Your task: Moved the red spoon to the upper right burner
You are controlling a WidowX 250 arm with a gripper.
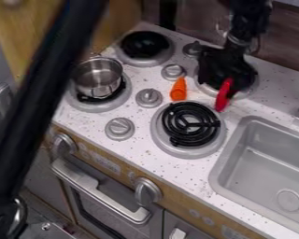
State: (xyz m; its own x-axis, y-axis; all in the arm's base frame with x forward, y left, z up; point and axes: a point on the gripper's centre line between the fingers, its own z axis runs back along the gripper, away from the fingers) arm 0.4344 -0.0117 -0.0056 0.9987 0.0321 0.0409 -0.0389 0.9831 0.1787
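Red spoon is just below the gripper

The red spoon [224, 95] is at the near edge of the upper right burner [206, 88], its length pointing from the black gripper [227, 74] toward the front. Whether the gripper holds it, I cannot tell.

The robot's arm [249, 14] is black, thick and blocky where it shows near the top edge, with a few small pale glints. Below that it narrows to a grey, metallic-looking collar [238, 40]. Thin, curved lines like cables loop out beside it. The gripper [229, 84] is matte black and broad, its finer detail blurred.
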